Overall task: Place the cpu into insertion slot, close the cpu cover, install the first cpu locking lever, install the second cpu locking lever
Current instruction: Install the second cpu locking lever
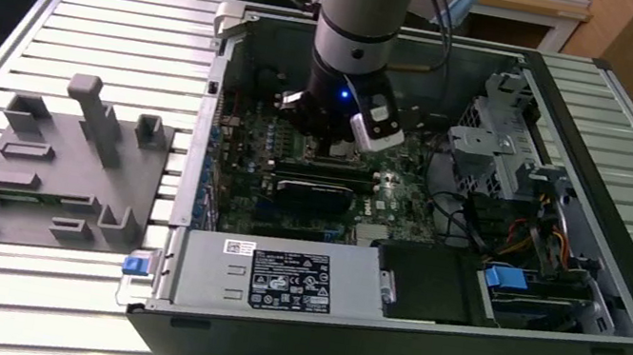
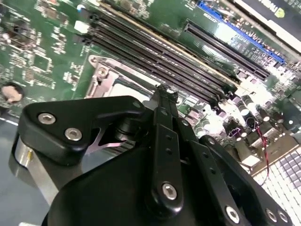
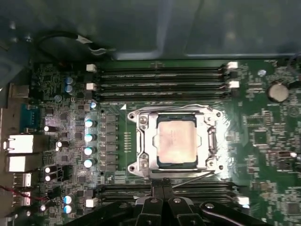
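Cpu in insertion slot, under cover

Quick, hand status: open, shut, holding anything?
Hand: fingers together, shut, nothing visibly held, poised beside the cpu cover lying over the seated cpu.

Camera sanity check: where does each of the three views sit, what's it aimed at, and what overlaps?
Exterior view: off the arm, above the table, looking down into the open computer case; the arm's wrist and gripper hang over the motherboard.
First wrist view: on the arm, facing straight down at the cpu seated under the cpu cover; gripper links show at one edge.
Second wrist view: near the wrist, looking obliquely along the black gripper links at the memory slots.
Both wrist views share the socket and memory slots.
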Available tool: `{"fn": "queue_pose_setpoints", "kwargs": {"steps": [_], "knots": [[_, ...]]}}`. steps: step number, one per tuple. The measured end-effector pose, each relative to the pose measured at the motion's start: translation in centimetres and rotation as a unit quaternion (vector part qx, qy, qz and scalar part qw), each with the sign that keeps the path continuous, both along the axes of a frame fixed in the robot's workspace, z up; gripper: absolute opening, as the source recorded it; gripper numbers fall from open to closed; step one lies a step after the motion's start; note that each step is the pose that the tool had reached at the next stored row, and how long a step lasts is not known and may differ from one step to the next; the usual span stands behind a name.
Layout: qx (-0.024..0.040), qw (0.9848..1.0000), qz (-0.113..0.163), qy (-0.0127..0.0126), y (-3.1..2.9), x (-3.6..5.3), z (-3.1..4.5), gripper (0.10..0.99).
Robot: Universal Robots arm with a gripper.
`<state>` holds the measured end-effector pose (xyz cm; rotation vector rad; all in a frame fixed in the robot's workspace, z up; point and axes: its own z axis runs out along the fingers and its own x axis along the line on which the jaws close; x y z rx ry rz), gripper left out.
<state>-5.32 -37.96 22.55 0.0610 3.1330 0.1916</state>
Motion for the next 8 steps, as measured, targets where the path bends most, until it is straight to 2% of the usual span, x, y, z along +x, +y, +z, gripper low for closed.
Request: {"fn": "queue_pose_setpoints", "kwargs": {"steps": [3,5,8], "knots": [[0.0008,1.0,0.0,0.0001,-0.19,-0.06,-0.49,0.122],[0.0033,1.0,0.0,0.0,-0.57,-0.17,-0.64,0.122],[0.0088,1.0,0.0,0.0,-0.84,-0.43,-0.74,0.122]]}}
